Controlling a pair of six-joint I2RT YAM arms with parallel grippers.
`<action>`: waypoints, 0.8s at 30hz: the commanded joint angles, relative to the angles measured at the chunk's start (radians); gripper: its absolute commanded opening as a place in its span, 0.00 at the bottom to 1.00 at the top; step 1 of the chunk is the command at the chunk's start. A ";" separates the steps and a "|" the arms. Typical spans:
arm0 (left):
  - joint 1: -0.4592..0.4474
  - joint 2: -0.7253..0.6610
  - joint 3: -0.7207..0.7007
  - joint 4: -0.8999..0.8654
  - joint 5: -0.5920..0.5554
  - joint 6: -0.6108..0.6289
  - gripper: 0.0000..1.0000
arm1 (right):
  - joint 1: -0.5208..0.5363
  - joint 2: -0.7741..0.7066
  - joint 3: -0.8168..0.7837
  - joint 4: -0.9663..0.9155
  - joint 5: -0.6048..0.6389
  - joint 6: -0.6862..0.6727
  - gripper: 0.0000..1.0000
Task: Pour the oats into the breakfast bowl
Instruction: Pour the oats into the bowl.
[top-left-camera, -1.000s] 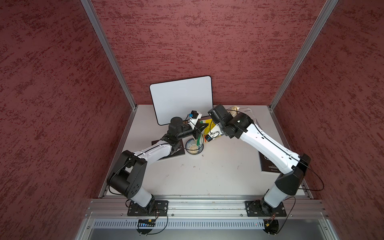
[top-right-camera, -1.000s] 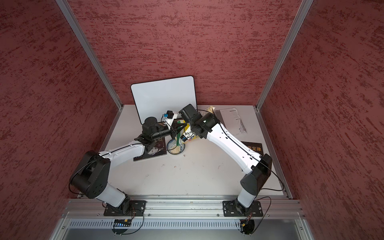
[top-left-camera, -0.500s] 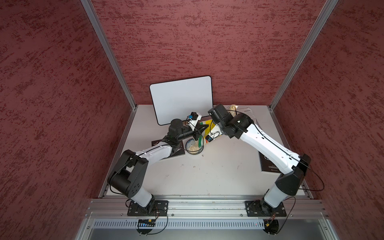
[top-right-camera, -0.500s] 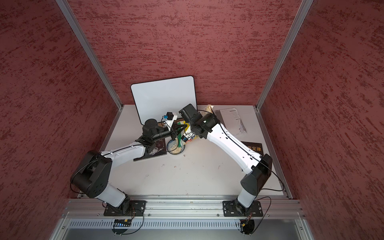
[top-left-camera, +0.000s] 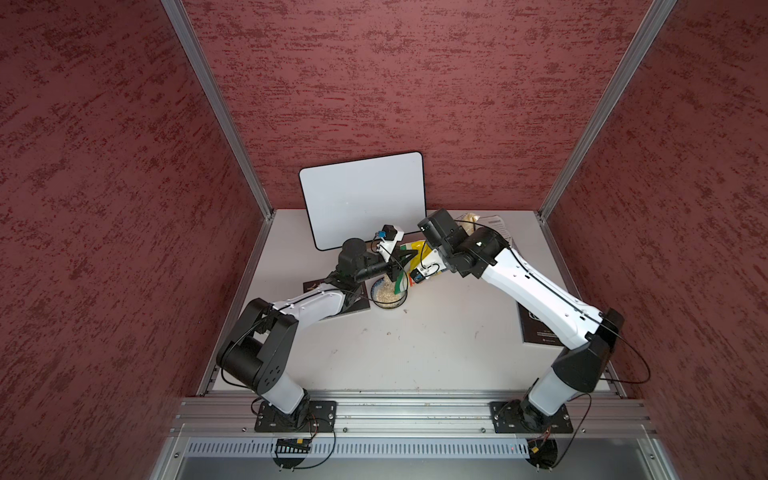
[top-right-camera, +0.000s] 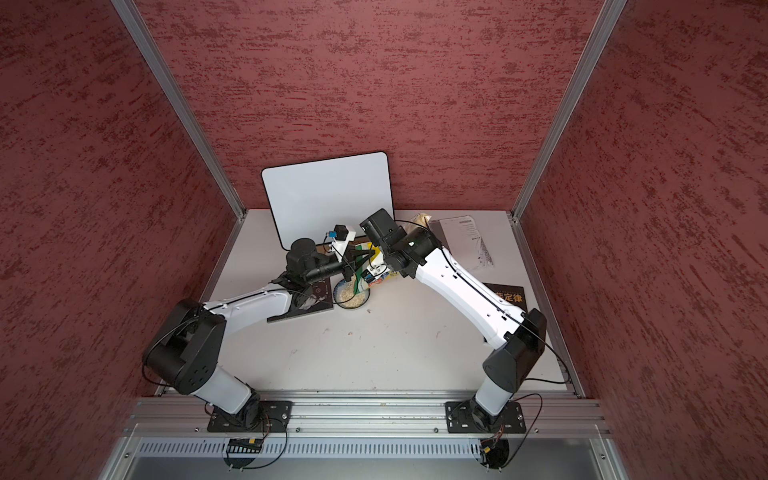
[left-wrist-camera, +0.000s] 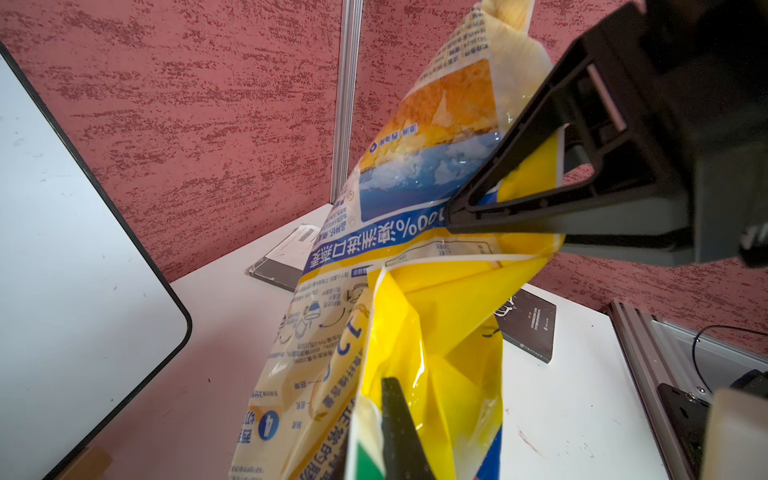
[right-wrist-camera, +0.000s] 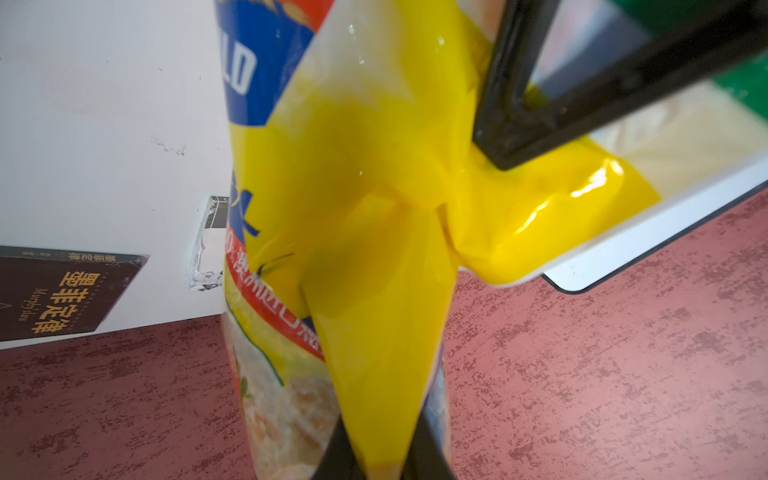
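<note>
Progress: I am judging the pour as well underway, since oats are already lying in the bowl and, in a top view, a pale stream seems to be falling from the pouch towards it.

Left to do: I am guessing the pouch needs righting and setting down; how full the bowl should get I cannot say.

Left gripper: I am keeping it clenched on the pouch near its green-banded mouth end, with one black finger showing against the yellow film.

Right gripper: I am keeping it pinched on a yellow fold of the pouch, a jaw on either side of it at the bottom centre of its wrist view.

Pouch position: it is hanging between the two grippers just above centre in both top views, tipped over the bowl.

Pouch look: it is showing glossy yellow film, twisted and creased, with blue bands, Chinese print and a clear window of pale flakes.

Bowl position: it is sitting on the table just left of centre, beside a dark book.

Bowl look: it is appearing small and round, with a dark rim.
</note>
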 joint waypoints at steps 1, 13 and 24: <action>-0.018 -0.016 0.027 -0.048 0.007 0.000 0.06 | -0.027 -0.119 0.010 0.131 0.035 0.079 0.00; -0.057 -0.036 0.078 -0.124 -0.015 0.036 0.06 | -0.088 -0.196 -0.116 0.160 -0.058 0.161 0.00; -0.091 -0.068 0.115 -0.191 -0.034 0.076 0.06 | -0.135 -0.299 -0.251 0.199 -0.147 0.233 0.00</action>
